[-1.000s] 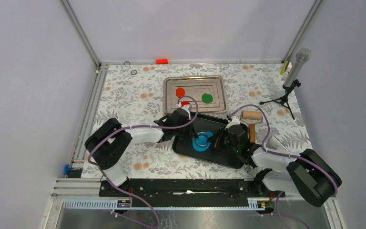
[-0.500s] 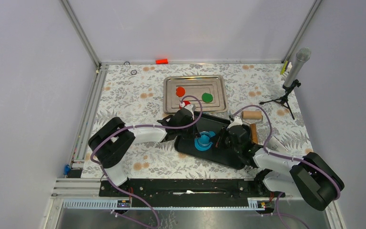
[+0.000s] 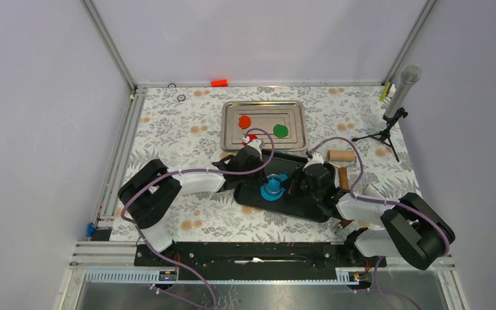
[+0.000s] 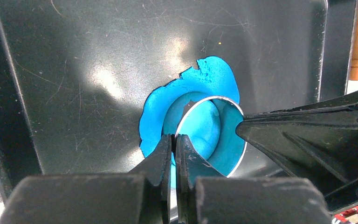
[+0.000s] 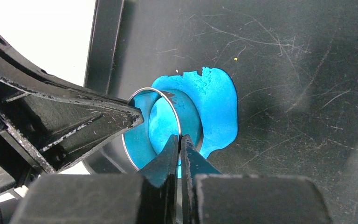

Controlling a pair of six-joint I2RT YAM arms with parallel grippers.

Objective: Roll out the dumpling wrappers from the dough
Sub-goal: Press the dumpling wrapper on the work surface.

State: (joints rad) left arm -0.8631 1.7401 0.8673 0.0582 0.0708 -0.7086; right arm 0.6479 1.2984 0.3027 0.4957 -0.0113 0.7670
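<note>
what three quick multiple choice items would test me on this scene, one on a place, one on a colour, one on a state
1. Where does the dough lie?
A. in the silver tray
B. on the black tray
C. on the flowered tablecloth

2. What colour is the dough?
A. blue
B. red
C. green

3. How is the left tool?
A. wide open
B. shut on the metal ring
C. out of view

Answers: 1 B, since scratched black tray shows all round the dough. 2 A, since the sheet is bright blue in both wrist views. 3 B, since the ring's thin rim passes between its nearly touching fingers.
</note>
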